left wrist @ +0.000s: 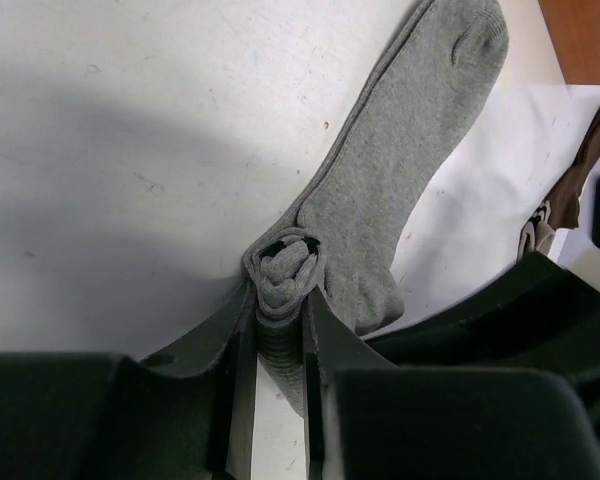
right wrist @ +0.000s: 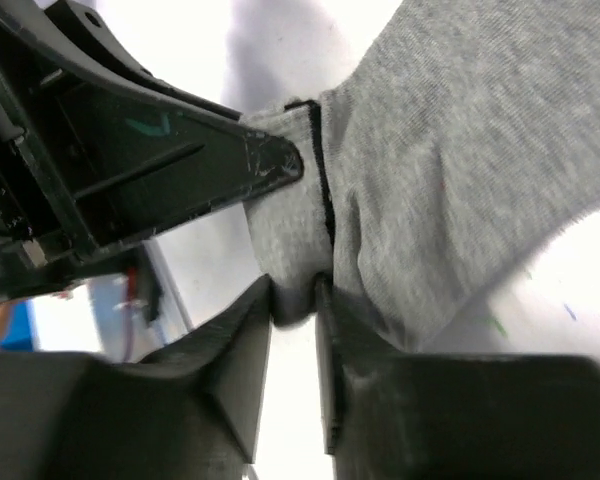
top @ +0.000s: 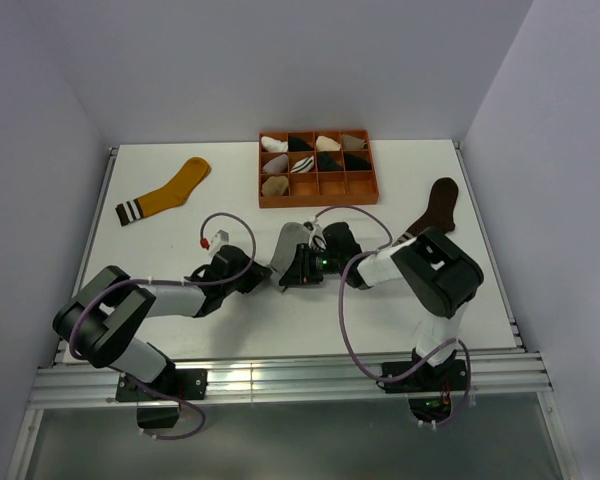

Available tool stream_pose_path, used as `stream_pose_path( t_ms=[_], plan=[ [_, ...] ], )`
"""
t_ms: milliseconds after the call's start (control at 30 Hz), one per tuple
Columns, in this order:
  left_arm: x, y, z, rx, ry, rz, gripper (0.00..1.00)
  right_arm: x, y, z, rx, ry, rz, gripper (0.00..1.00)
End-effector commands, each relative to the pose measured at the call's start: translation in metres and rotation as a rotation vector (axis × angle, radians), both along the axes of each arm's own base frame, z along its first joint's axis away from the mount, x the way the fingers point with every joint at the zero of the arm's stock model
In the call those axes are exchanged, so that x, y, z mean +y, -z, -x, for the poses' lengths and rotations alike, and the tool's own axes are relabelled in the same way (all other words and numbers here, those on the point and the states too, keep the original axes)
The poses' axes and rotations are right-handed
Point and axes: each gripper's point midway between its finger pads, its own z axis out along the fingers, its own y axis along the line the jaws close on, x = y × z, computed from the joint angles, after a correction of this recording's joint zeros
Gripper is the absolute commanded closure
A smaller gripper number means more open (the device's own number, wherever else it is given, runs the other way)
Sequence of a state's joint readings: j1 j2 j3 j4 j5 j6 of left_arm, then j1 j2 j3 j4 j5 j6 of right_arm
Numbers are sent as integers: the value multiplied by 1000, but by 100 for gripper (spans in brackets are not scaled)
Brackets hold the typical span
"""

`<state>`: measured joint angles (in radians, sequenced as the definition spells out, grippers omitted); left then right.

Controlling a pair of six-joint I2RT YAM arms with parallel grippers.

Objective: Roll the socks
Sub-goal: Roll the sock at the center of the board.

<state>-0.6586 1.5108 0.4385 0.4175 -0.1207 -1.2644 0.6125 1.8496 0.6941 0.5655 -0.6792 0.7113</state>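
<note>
Grey sock (left wrist: pixel 400 150) is the one in play, lying mid-table with its toe toward the tray. Big stuff first: plain pale walls (top: pixel 280 60) box in a matte white table (top: pixel 230 180). An orange gridded tray (top: pixel 318 203) sits at the back. Mustard sock (top: pixel 175 190) lies flat far left, brown sock (top: pixel 440 205) far right. The grey one's soft knit, cuff end bunched into a tight roll (left wrist: pixel 285 270). Left gripper (left wrist: pixel 280 300) is clamped on that roll. Right gripper (right wrist: pixel 295 290) is narrow with grey fabric at its tips; can't tell if it's actually pinching.
</note>
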Motion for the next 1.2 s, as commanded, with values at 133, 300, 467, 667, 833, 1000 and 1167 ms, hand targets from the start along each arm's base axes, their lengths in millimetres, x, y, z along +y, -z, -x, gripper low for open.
stream_pose_path(
  t_ms=[133, 300, 467, 667, 833, 1000, 1167],
  plan=[
    [21, 41, 21, 153, 31, -185, 100, -32, -13, -9, -369, 115, 308, 57],
    [17, 41, 20, 178, 52, -206, 100, -30, -40, -6, -592, 177, 421, 56],
    [16, 38, 19, 176, 69, -220, 100, -20, -43, -1, -715, 137, 504, 55],
    [14, 35, 18, 169, 83, -224, 100, -1, -40, 4, -801, 91, 558, 55],
    [11, 37, 19, 174, 100, -227, 100, 8, -48, 5, -875, 76, 559, 54],
    [7, 36, 19, 172, 113, -225, 100, 16, -44, 1, -907, 54, 584, 52],
    [7, 36, 20, 173, 119, -226, 100, 19, -24, -1, -895, 21, 629, 52]
  ],
)
